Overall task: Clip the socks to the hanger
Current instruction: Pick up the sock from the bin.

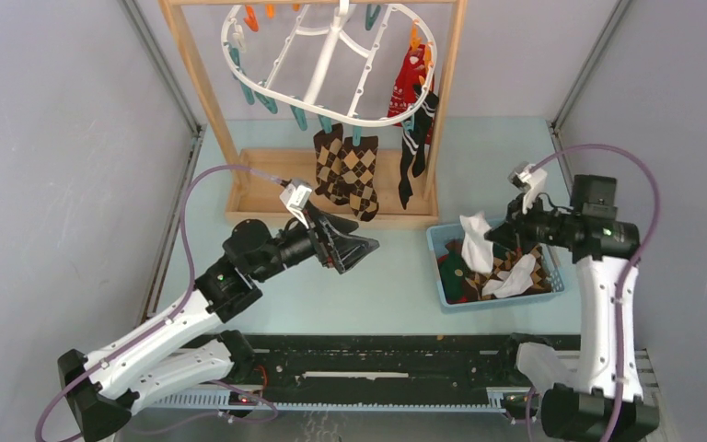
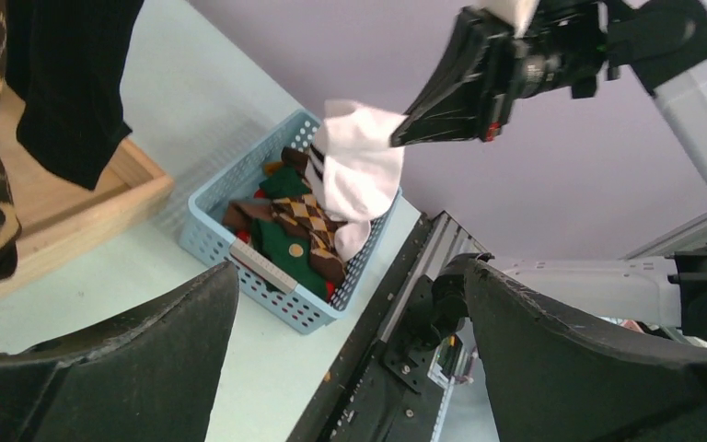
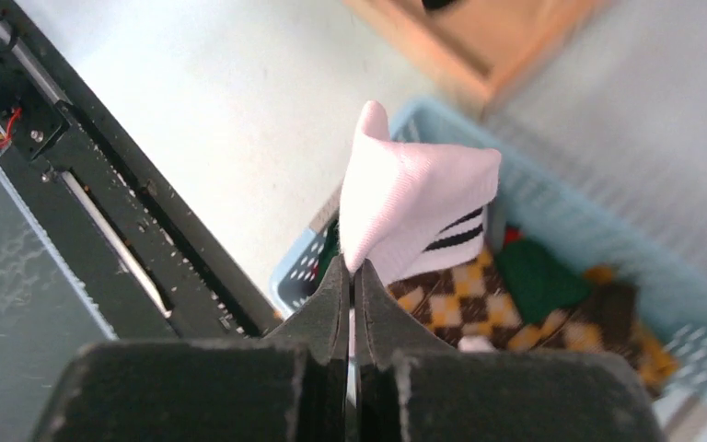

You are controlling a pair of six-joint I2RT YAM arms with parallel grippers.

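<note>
The white oval hanger (image 1: 331, 64) hangs from the wooden rack, teal and orange clips round its rim. Clipped to it are a brown argyle pair of socks (image 1: 345, 170), a black striped sock (image 1: 416, 147) and a red one (image 1: 410, 78). My right gripper (image 1: 490, 236) (image 3: 351, 267) is shut on a white sock (image 1: 476, 241) (image 3: 414, 203) with black stripes, held just above the blue basket (image 1: 442, 276). The left wrist view shows that white sock (image 2: 359, 166) dangling over the basket (image 2: 212, 239). My left gripper (image 1: 359, 249) (image 2: 350, 272) stands open and empty, pointing toward the basket.
The basket holds more socks: brown argyle (image 3: 460, 299), dark green (image 3: 534, 276), another white one (image 1: 514, 276). The wooden rack (image 1: 267, 198) has a tray-like base at the back. A black rail (image 1: 377, 364) runs along the near table edge. Grey walls close both sides.
</note>
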